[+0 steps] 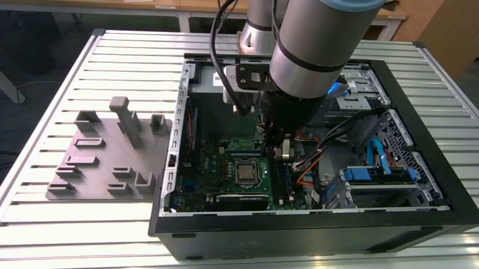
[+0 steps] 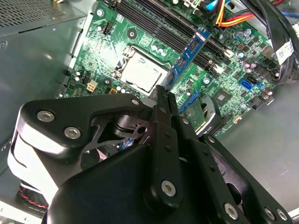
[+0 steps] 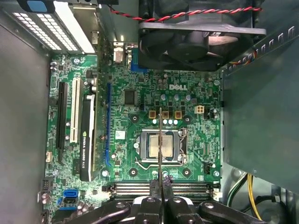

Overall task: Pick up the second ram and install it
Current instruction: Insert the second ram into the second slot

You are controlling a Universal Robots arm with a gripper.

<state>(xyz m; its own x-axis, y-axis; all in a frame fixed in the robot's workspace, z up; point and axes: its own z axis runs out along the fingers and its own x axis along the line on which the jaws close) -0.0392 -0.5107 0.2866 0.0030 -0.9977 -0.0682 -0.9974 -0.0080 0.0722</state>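
The second ram (image 2: 188, 53) is a slim board with a blue label and dark chips. It sticks out from the tips of my gripper (image 2: 162, 93), which is shut on its near end. In the first wrist view the ram (image 3: 160, 140) appears edge-on as a thin line rising from the gripper (image 3: 160, 189). It hangs above the motherboard, near the CPU socket (image 3: 147, 147) and over the long black memory slots (image 3: 126, 188). In the exterior view the gripper (image 1: 281, 152) reaches down inside the open computer case (image 1: 419, 140), just beside the CPU socket (image 1: 247, 171).
A grey holder plate (image 1: 97, 168) with upright blocks lies on the slatted table at the exterior view's left. Inside the case are a black fan (image 3: 201, 42), a graphics card (image 3: 87, 140), a drive bay with blue cables (image 1: 378, 154), and orange and yellow wires (image 2: 233, 18).
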